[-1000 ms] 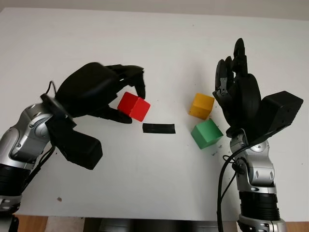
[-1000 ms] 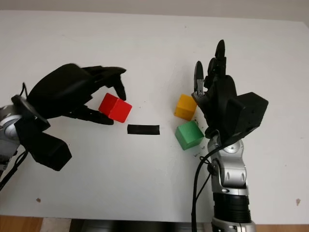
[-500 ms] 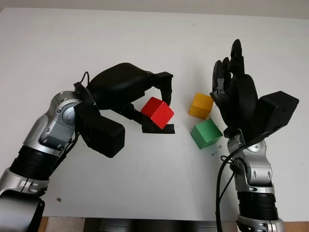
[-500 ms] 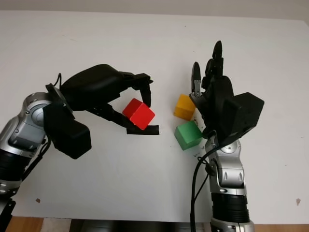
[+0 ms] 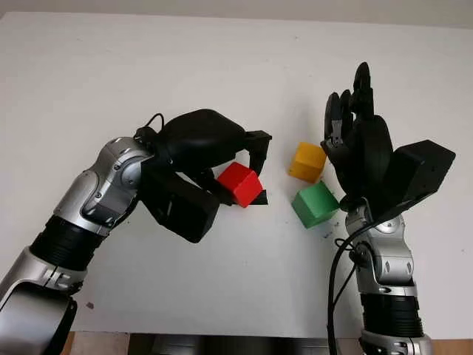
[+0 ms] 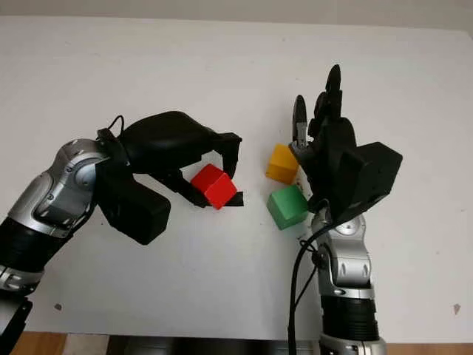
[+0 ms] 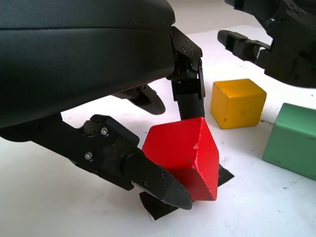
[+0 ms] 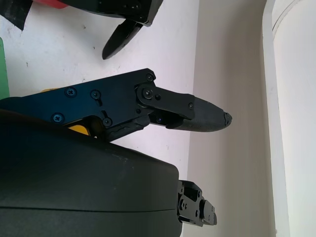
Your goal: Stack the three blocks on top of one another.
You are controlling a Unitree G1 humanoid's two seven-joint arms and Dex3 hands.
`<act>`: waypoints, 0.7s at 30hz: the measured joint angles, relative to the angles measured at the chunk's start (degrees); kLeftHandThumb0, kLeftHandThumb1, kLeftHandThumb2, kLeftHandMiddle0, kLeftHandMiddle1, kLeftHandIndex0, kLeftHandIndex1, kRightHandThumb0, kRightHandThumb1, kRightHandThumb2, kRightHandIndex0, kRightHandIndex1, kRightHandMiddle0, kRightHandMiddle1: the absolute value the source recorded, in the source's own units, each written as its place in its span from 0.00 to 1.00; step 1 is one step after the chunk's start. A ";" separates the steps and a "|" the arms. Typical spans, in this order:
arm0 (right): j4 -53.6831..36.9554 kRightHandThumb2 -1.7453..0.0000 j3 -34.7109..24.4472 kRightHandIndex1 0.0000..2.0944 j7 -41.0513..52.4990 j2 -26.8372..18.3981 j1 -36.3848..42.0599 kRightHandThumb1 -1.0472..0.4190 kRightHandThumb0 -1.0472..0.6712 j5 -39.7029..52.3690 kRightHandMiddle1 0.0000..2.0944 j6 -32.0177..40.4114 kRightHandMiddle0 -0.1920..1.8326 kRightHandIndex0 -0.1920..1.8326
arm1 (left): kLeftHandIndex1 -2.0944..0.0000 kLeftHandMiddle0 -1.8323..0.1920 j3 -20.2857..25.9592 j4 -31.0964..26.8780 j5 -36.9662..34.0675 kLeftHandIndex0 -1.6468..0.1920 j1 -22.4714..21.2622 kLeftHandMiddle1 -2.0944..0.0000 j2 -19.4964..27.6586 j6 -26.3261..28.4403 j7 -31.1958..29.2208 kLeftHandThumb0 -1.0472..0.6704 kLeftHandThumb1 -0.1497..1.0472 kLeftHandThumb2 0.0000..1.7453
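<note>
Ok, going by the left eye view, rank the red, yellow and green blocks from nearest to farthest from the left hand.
1. Red block: held in the left hand, over the black tape strip.
2. Yellow block and green block: both off to the right, by the open right hand; too close to call.

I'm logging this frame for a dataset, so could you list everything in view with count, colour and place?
red block: 1, red, tilted in the left hand's grasp, over the black tape mark near the table's middle
yellow block: 1, yellow, on the table to the right of the red block, beside the right hand
green block: 1, green, on the table just nearer the robot than the yellow block
black tape mark: 1, black, flat on the table under the red block
table: 1, white, under everything
left hand: 1, black, fingers closed on the red block
right hand: 1, black, open, upright to the right of the yellow and green blocks
</note>
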 measured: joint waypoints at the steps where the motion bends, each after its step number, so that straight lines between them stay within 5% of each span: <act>1: 0.00 0.66 0.00 0.00 0.00 0.00 0.03 0.00 0.25 0.01 0.00 0.00 0.00 0.00 | 0.25 0.83 -0.27 -0.07 0.46 0.63 -0.11 0.61 -0.01 0.01 -0.19 0.41 0.88 0.03; 21: -0.06 0.66 0.13 0.00 -0.36 0.55 0.60 0.00 0.25 0.01 0.00 -0.15 0.00 0.00 | 0.25 0.87 -1.92 -1.56 8.89 0.63 0.28 0.55 -0.04 -1.16 4.10 0.39 0.85 0.03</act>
